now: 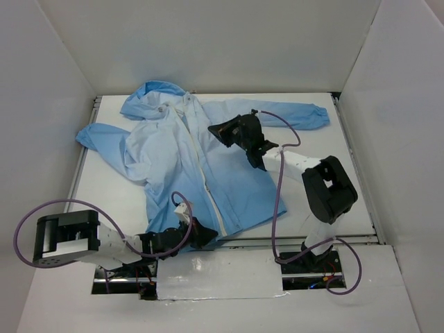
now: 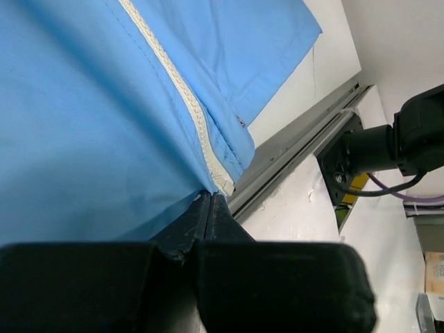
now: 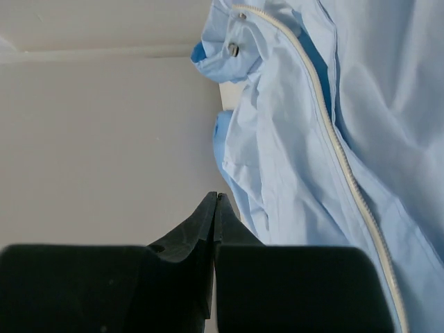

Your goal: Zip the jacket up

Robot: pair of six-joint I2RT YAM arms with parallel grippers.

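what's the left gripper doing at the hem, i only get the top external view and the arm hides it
Observer: The left wrist view shows the left gripper shut, its tips at the hem of the light-blue thin-fabric hooded jacket, right beside the lower end of the white zipper.
Operator: is the zipper joined down there
Observer: It looks so; in that view it reads as one closed band down to the hem.
Operator: and the right gripper
Observer: The right wrist view shows the right gripper shut on nothing, its tips beside the jacket and off the zipper.
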